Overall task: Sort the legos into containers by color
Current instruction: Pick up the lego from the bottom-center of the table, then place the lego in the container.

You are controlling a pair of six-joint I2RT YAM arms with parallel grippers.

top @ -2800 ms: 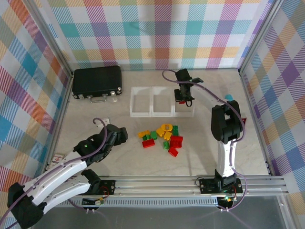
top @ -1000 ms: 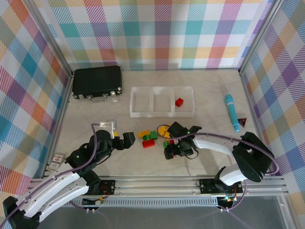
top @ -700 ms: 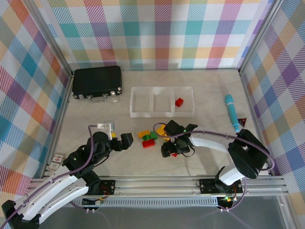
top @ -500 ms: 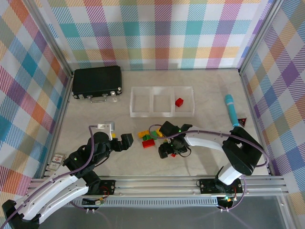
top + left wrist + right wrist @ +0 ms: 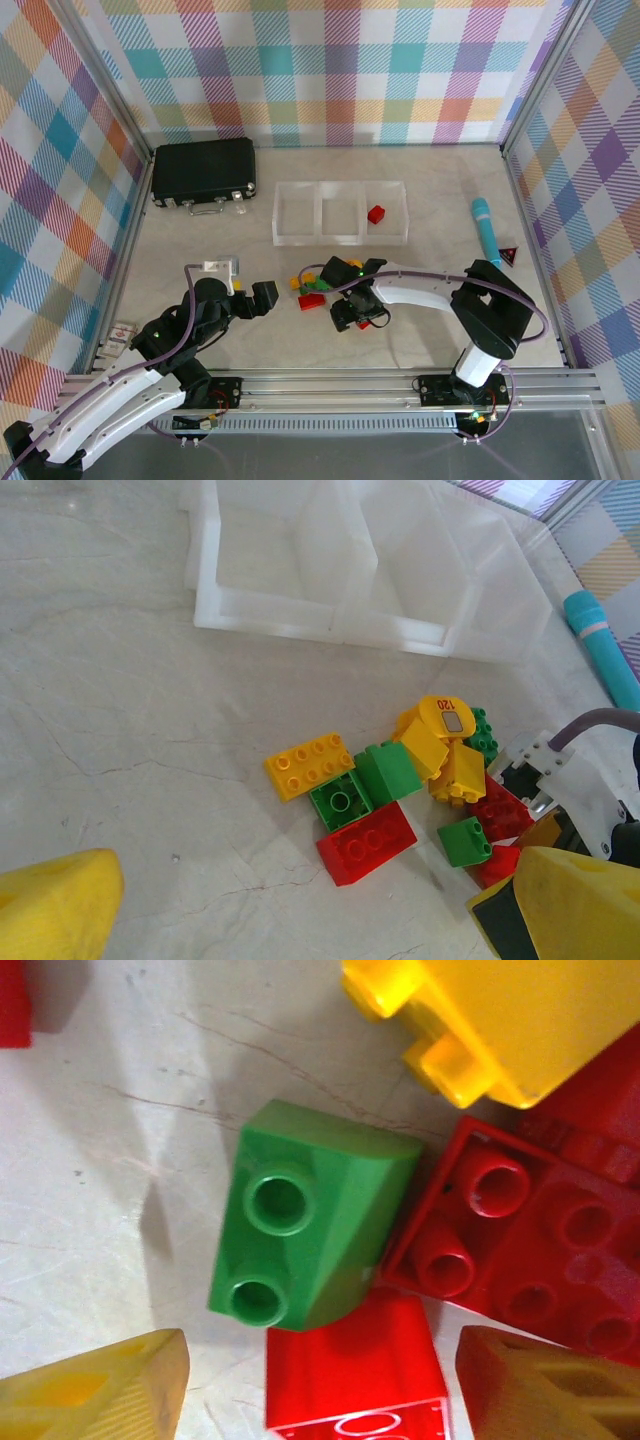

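Marbled tabletop, plaid walls. Legos (image 5: 385, 772) are piled between the arms and the containers (image 5: 340, 241). Right gripper (image 5: 352, 316) is nearer, lowered over the pile with jaws parted astride a red brick (image 5: 355, 1380), not yet clamped. A green wedge (image 5: 310, 1220) abuts that brick. Left gripper (image 5: 258, 298) is spread wide, empty. One red lego (image 5: 376, 213) is seen in the right bin; nothing is seen in the other two.

– Where is the top camera?
– High up at the near edge, looking down on the whole table (image 5: 200, 260).
– And the left wrist one?
– Low down, looking across at the legos (image 5: 390, 772) and the containers (image 5: 300, 630).
– The right wrist one?
– Very close, straight down on the same legos (image 5: 310, 1260). All three see them.
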